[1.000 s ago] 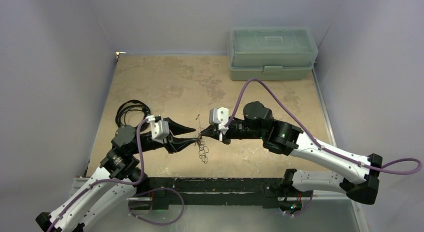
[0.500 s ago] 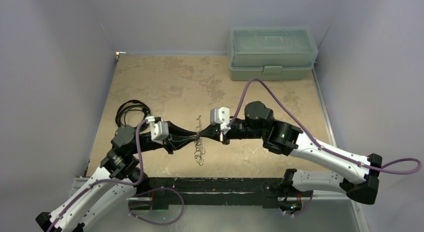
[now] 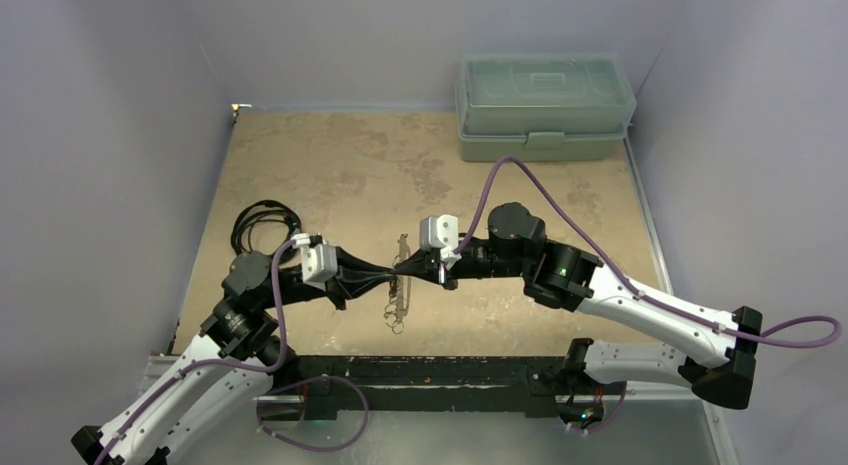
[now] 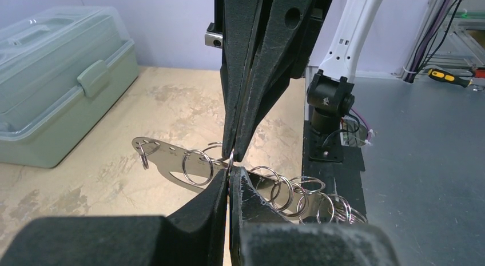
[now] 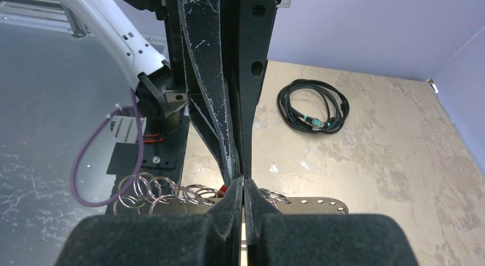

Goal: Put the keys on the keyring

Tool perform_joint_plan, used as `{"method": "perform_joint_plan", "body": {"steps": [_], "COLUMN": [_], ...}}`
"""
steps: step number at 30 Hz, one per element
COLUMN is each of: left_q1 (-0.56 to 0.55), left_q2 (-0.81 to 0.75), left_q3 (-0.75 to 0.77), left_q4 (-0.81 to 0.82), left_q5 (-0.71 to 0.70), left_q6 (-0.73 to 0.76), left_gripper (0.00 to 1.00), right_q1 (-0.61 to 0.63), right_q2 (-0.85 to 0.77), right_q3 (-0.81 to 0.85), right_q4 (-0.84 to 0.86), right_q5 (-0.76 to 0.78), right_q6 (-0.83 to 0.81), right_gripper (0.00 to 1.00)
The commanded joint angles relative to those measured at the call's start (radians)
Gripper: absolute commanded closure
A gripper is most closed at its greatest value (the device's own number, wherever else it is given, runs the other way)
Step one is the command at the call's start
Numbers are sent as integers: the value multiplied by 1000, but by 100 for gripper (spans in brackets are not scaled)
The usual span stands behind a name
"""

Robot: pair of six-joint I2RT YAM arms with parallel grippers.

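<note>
Over the middle of the tan table (image 3: 330,175), the left gripper (image 3: 392,276) and the right gripper (image 3: 406,274) are meeting tip to tip. Both are holding the keyring (image 3: 398,307) off the surface. In the left wrist view, the left gripper's fingers (image 4: 214,189) are pressing together on a thin wire ring. The right gripper's fingers (image 4: 243,137) are coming down from 12 o'clock, also pressed together, and pinching at the same spot. In the top view, the chain of silver rings is dangling toward 6 o'clock from that shared pinch, and the flat plate end is pointing toward 12 o'clock. In the right wrist view, the key (image 5: 219,193) is showing only as a red sliver among the rings. It is sitting just at 9 o'clock of the right fingertips, with the rest hidden. A coiled black cable (image 3: 262,223) is lying at 10 o'clock of the grippers. A closed green box (image 3: 545,105) is sitting well apart at 1 o'clock.
</note>
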Motion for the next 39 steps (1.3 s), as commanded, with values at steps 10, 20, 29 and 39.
{"method": "perform_joint_plan", "body": {"steps": [10, 20, 29, 39], "left_q1": [1, 1, 1, 2], "left_q2": [-20, 7, 11, 10], "left_q3": [7, 9, 7, 5], "left_q4": [21, 13, 13, 12], "left_q5": [-20, -26, -27, -29], "left_q6": [41, 39, 35, 34], "left_gripper": [100, 100, 100, 100], "right_q1": [4, 4, 4, 4], "right_q2": [-14, 23, 119, 151], "right_q3": [42, 202, 299, 321], "right_q4": [-59, -267, -380, -386], "right_q5": [54, 98, 81, 68], "right_q6": [-19, -92, -118, -126], "right_gripper": [58, 57, 63, 69]}}
